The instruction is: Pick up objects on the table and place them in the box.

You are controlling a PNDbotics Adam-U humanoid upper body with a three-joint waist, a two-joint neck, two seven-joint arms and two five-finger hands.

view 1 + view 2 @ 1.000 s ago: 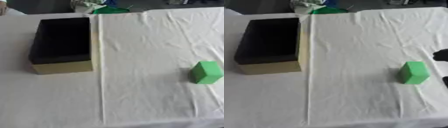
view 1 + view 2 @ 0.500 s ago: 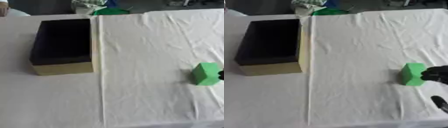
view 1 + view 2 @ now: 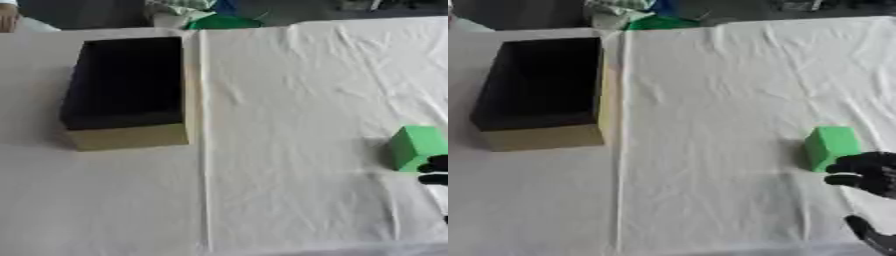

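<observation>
- Green block (image 3: 830, 146): sits on the white tablecloth (image 3: 710, 125) at the right side, upright, 1 lighter top face showing. Well apart from the box, with bare cloth between.
- Box (image 3: 544, 92): open top, dark inside, tan outer walls, at the left of the table. Nothing visible inside it. Judgement: the open mouth faces up so that a carried thing can be lowered straight in.
- Right hand (image 3: 866, 172): black, enters from the right edge, just beside the block's near right corner. Curled fingers (image 3: 846, 161) sit at the block's lower right edge; whether they touch it cannot be settled. A separate dark tip, probably the thumb, shows lower down near the bottom edge, well clear of the block.
- Hand state: fingers bent but spread away from the thumb, nothing enclosed. I read it as open, shaped ahead of a grasp.
- Judgement: the wide gap between fingers and thumb suits the block's width, so the hand looks set to close across 2 opposite faces.
- Left hand: in neither view.
- Step in hand: approach to the block; pick not yet made, placing not begun.
- Risk: a contact at the corner alone could push or turn the block on the cloth.
- Green and pale clutter (image 3: 206, 15) lies beyond the far table edge; not part of the work.
</observation>
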